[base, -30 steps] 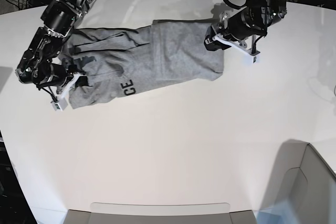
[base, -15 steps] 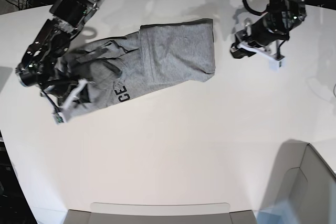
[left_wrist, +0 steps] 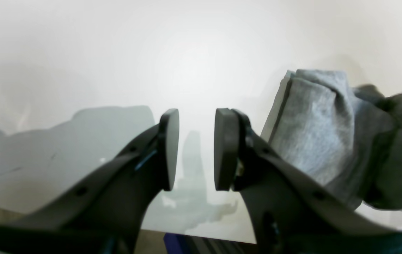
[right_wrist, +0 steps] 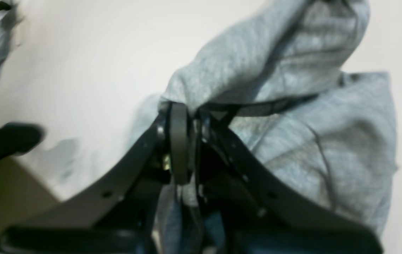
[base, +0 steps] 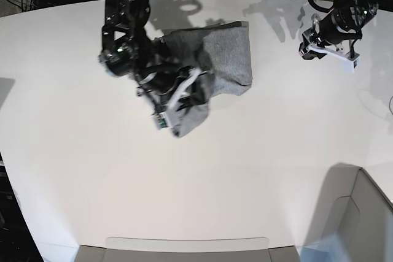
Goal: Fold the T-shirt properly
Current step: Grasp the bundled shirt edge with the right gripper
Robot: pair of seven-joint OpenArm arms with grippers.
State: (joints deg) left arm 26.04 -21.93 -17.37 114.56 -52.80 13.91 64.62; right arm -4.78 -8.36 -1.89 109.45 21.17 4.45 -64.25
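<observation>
Counted, largest first: one white table (base: 202, 182), one T-shirt (base: 230, 59), two arms, each ending in one gripper.

Table: broad, pale, rounded along the far edge, carrying everything else.

T-shirt: one only, heather grey, bunched toward the far middle of the table, right portion lying flat, left portion gathered up and hanging from the gripper of the arm on the scene's left. Seen plain-side out in the base view; lettering not made out. One lower corner hanging toward the near side beside the white finger tip.

Right arm, on the scene's left: reached across from the far edge over the cloth. Right gripper (right_wrist: 183, 141): pressed together, pinching a fold of the T-shirt (right_wrist: 292, 123), grey fabric spilling over both fingers and trailing down behind them. Wrist picture blurred, so how many layers sat in the pinch not clear.

Left arm, on the scene's right: lifted near the far right corner, well apart from the cloth. Left gripper (left_wrist: 195, 148): spread, two dark pads facing each other with bare table showing between, nothing held. From that wrist camera, the T-shirt (left_wrist: 314, 134) seen off to the right as a folded grey edge.
</observation>
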